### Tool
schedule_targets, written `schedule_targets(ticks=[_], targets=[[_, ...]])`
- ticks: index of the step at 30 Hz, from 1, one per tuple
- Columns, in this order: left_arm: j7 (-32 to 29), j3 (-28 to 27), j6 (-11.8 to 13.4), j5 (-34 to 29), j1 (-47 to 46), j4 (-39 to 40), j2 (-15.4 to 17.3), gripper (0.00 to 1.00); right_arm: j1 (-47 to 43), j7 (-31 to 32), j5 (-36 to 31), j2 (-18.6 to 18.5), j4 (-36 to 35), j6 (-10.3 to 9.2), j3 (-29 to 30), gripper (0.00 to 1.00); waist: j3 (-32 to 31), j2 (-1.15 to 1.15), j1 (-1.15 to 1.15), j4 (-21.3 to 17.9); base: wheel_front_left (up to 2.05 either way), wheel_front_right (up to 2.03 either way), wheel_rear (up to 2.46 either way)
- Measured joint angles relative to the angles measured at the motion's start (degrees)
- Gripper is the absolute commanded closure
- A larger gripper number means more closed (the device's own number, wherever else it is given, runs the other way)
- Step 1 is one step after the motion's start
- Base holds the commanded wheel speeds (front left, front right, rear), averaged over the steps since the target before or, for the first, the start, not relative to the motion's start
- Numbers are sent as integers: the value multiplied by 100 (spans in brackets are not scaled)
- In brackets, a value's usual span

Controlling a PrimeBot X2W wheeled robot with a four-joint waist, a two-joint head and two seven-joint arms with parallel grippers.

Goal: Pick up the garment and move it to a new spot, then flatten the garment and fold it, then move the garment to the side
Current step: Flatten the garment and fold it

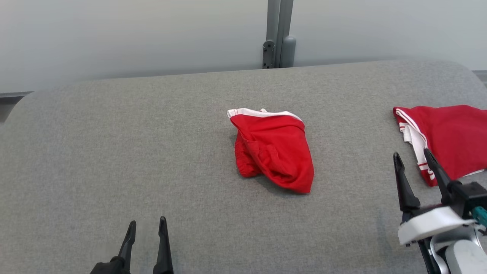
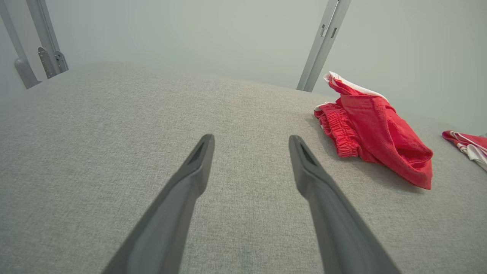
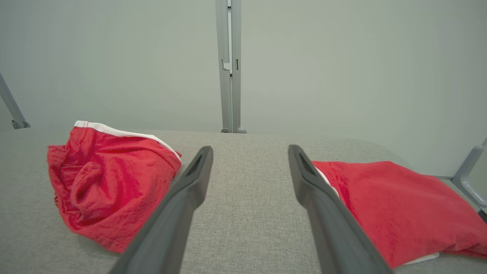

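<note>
Presently on the surface:

1. Table [image 1: 114,152]: grey woven fabric top with rounded far corners, backed by a pale wall [image 1: 114,38]. A grey metal post [image 1: 279,34] with a bracket stands behind the far edge, about mid-width.

2. Crumpled garment [image 1: 272,152]: red cloth with white trim along its far edge. It lies bunched in a heap near the middle of the table. A gathered elastic band shows on the side towards the robot's left, and a rounded fold points towards the robot. Nothing touches it, and it lies well apart from both grippers.

3. Flat garment [image 1: 452,140]: red cloth with white stripes along its left edge. It is laid out smooth at the table's right side and runs out of the head view. It lies well apart from item 2, with bare table between them.

4. Left gripper [image 1: 147,221]: low at the near left, over bare table. Its two dark fingers are spread apart with nothing between them. In the left wrist view the crumpled garment sits ahead and to its right.

5. Right gripper [image 1: 412,154]: at the near right, just beside the striped edge of the flat garment. Its fingers are spread wide and hold nothing. One finger overlaps the cloth's edge in the head and right wrist views; whether it touches cannot be told. The pale wrist housing shows below it.
</note>
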State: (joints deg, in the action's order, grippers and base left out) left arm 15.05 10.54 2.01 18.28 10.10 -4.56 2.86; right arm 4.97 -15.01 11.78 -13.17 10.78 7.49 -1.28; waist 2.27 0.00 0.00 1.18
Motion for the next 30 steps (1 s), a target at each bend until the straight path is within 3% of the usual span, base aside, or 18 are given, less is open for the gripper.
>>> schedule_targets(ticks=[4,9,10,11,12,17,25,30], targets=[[0,-111,-45,-16,27,-34,0,0,-582,-3,-180,286,-177,0,339,0,-174,0,0,-134,0,0,0],[0,-154,-91,-70,48,-33,0,0,-681,-3,-243,532,-316,0,430,0,-239,0,0,-264,0,0,0],[0,-155,-101,-77,47,-30,-1,0,-657,-3,-236,550,-350,0,397,47,-230,0,0,-269,0,0,0],[0,-157,-108,-81,47,-31,-1,0,-606,-3,-223,571,-360,0,355,81,-218,0,0,-268,0,0,0],[0,-163,-125,-97,44,-29,-1,0,-533,-3,-223,575,-361,0,291,100,-201,0,0,-260,0,0,0],[0,-164,-163,-156,-82,38,-1,0,145,-3,-183,521,-152,0,-328,100,-21,0,0,-205,0,0,0],[8,59,-231,-224,-654,-10,-1,0,1739,29,-232,619,1603,1,-1847,100,542,0,0,-26,0,0,0],[8,147,-191,-136,-809,-32,-1,0,2260,27,-111,739,2530,1,-2153,100,775,0,0,220,0,0,0]])
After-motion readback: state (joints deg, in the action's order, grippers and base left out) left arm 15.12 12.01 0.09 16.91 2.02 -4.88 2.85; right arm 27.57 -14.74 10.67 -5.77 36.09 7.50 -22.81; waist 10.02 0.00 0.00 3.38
